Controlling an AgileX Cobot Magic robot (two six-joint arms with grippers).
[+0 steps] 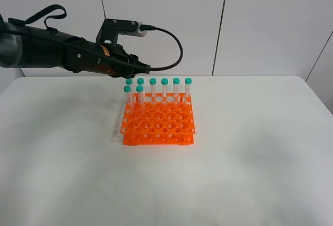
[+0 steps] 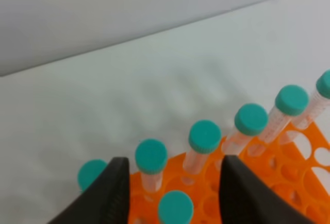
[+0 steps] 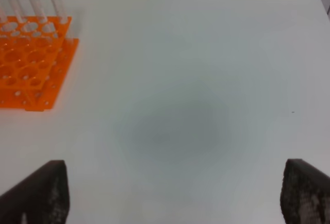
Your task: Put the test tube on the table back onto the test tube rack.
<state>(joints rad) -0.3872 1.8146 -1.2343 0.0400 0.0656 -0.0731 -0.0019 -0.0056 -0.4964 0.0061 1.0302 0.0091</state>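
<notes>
The orange test tube rack [image 1: 158,123] stands on the white table [image 1: 250,163]. Several teal-capped tubes stand upright in its back row [image 1: 164,87], and two more stand in the row in front, at its left end [image 1: 139,93]. I see no test tube lying on the table in any view. My left gripper [image 1: 145,69] hovers above the rack's back left corner. In the left wrist view it [image 2: 175,161] is open, with one capped tube [image 2: 175,207] standing between the fingers [image 2: 111,195], apart from them. My right gripper [image 3: 172,193] is open and empty above bare table.
White wall panels [image 1: 166,18] rise behind the table's far edge. The left arm's black cable [image 1: 174,41] loops above the rack. In the right wrist view the rack [image 3: 31,64] sits far off to one side.
</notes>
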